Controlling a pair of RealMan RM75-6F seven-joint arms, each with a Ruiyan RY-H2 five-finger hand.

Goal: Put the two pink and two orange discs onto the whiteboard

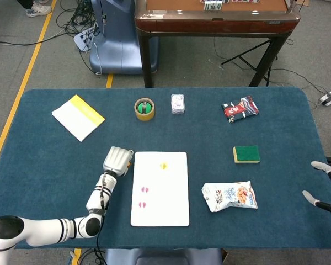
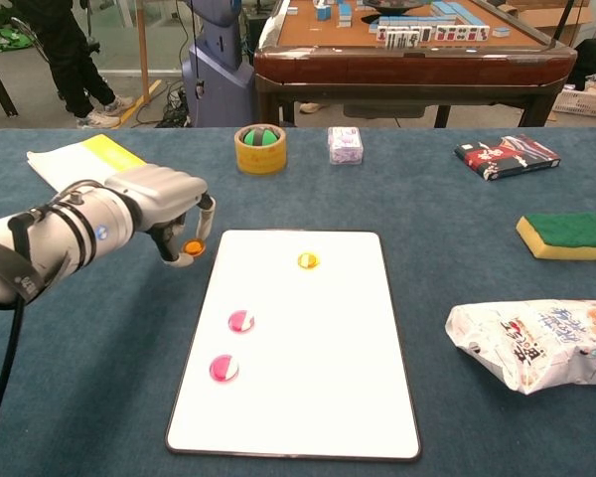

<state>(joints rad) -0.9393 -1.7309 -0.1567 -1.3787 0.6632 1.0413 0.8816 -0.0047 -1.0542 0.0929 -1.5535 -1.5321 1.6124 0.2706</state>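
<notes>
The whiteboard (image 1: 160, 190) (image 2: 298, 348) lies flat at the table's front middle. On it sit two pink discs (image 2: 240, 320) (image 2: 223, 369) and one orange-yellow disc (image 2: 308, 260) (image 1: 163, 165). My left hand (image 2: 164, 204) (image 1: 117, 160) hovers just left of the board's far left corner and pinches a second orange disc (image 2: 193, 246) between its fingertips, lifted off the cloth. My right hand (image 1: 325, 187) shows only at the right edge of the head view, fingers spread, holding nothing.
At the back stand a tape roll (image 2: 260, 148), a small card pack (image 2: 345, 144), a yellow booklet (image 2: 84, 161) and a red packet (image 2: 507, 155). A green sponge (image 2: 566, 235) and a snack bag (image 2: 536, 343) lie right of the board.
</notes>
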